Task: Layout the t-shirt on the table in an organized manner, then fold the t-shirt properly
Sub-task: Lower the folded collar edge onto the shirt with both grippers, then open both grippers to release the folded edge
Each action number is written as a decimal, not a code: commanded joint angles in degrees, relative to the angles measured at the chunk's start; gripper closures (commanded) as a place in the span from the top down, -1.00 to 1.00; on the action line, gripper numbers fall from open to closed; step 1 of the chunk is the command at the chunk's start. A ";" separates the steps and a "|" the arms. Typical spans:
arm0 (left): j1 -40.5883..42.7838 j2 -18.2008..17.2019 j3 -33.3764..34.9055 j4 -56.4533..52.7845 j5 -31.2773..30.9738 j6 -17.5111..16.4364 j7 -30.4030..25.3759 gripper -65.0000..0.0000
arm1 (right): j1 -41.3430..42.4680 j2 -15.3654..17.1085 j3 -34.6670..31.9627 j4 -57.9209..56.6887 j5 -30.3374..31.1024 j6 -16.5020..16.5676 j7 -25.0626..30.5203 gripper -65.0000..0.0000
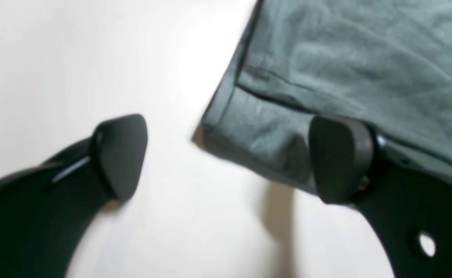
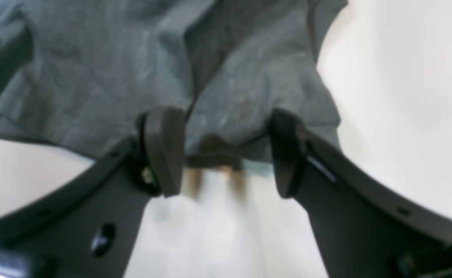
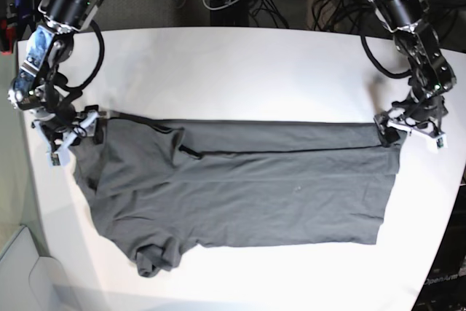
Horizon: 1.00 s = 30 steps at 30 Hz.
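The t-shirt (image 3: pixel 247 187) lies spread across the table (image 3: pixel 240 71), one long edge doubled over, its corners at the two claws. The left gripper (image 1: pixel 226 158) stands with jaws wide apart, a folded hem corner lying between them against the right-hand pad, and the right gripper (image 2: pixel 226 154) is likewise spread, straddling a rumpled edge without pinching it. Thin and limp, the cloth will likely sag and wrinkle, so pinching both layers at hemmed corners seems best.

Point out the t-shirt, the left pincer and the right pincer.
t-shirt (image 3: pixel 247 187): base view, middle of the cloth.
left pincer (image 1: pixel 226 158): left wrist view, between its tips.
right pincer (image 2: pixel 226 152): right wrist view, between its tips.
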<state>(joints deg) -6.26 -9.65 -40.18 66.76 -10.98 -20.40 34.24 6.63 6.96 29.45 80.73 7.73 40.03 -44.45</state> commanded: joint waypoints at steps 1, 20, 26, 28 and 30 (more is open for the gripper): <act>-0.64 -0.59 -0.04 0.36 -0.40 -0.12 0.09 1.00 | 1.06 0.91 0.31 1.07 0.93 -0.03 1.33 0.10; -0.64 -0.68 5.41 0.27 0.13 -0.12 -1.49 1.00 | 0.53 0.91 1.80 1.07 0.93 -0.03 1.33 0.10; -1.08 -0.86 5.41 -2.28 -0.05 -0.04 -1.49 1.00 | 0.53 0.99 1.80 1.07 0.93 -0.03 1.33 0.10; -2.40 -1.12 5.50 -4.74 0.13 -0.39 -1.49 1.00 | 0.71 0.99 1.80 1.07 0.93 -0.03 1.33 0.10; -3.10 -1.21 5.41 -7.73 0.13 -0.56 -1.49 1.00 | 0.79 0.99 1.80 1.07 0.93 -0.03 1.33 0.10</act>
<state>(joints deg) -9.76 -11.05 -34.83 59.42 -11.03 -21.02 29.21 6.31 6.98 31.18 80.75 7.81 40.03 -44.31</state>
